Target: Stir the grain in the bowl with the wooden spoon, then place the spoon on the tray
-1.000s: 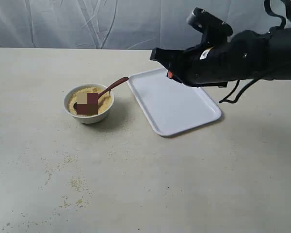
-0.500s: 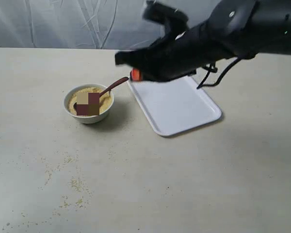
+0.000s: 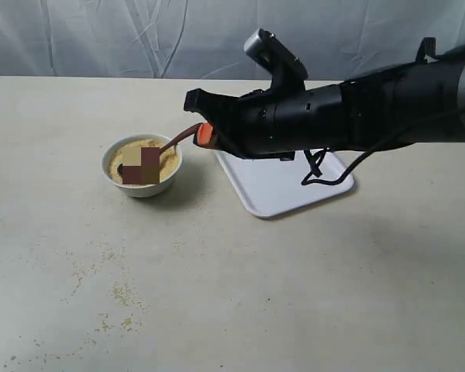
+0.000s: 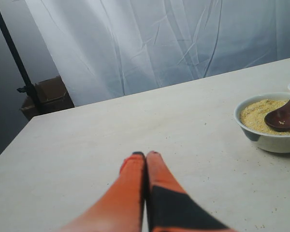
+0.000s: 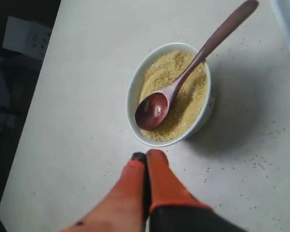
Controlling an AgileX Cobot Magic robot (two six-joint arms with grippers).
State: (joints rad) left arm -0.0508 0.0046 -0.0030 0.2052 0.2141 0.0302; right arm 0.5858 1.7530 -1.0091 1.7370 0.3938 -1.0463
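Observation:
The white bowl holds a mound of yellow-tan grain. The dark wooden spoon rests in it, scoop on the grain and handle leaning over the rim toward the tray. My right gripper hovers shut and empty short of the handle, its arm crossing over the tray. In the right wrist view the gripper points down beside the bowl, spoon and grain. My left gripper is shut and empty over bare table, well away from the bowl and spoon.
Loose greenish-yellow specks are scattered over the table in front of the bowl. A white curtain hangs behind the table. A dark pole and a cardboard box stand beyond the table's far edge in the left wrist view.
My right arm has swung left from above the tray, its shut tip now short of the spoon handle. Bowl, spoon and tray have not moved.

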